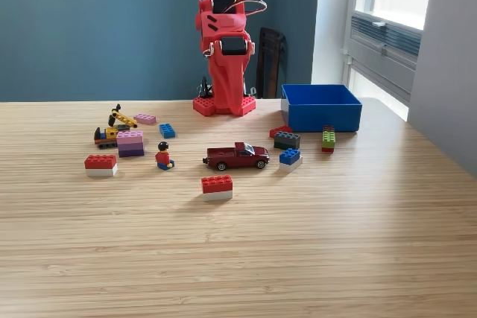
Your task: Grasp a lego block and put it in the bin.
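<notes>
We are looking at the red arm [226, 53] folding up on its base at the far edge of the wooden table [238, 258]; its gripper is tucked out of sight, so we cannot tell how its jaws are standing, and it is touching no brick. The blue bin [321, 106] is sitting to the exterior view's right of the base. Nearest us a red and white lego block [217, 188] is lying, just beyond it a dark red toy truck [237, 156].

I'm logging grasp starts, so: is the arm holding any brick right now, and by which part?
Nothing appears held. The red arm is folded upright at its base, away from the bricks, which all lie on the table; its gripper isn't clearly visible.
</notes>
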`<action>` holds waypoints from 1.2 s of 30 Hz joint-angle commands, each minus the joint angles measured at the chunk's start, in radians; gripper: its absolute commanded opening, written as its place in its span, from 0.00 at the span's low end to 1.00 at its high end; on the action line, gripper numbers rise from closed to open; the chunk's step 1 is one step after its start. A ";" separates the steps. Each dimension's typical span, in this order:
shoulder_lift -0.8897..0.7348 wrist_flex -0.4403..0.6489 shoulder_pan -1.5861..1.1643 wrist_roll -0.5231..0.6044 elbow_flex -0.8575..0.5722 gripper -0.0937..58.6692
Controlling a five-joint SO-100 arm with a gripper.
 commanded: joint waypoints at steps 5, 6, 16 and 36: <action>-0.436 0.000 0.012 0.075 -0.273 0.33; -0.474 0.000 0.018 0.084 -0.298 0.36; -0.781 0.000 0.041 0.160 -0.526 0.65; -1.293 -0.002 0.041 0.202 -0.805 0.68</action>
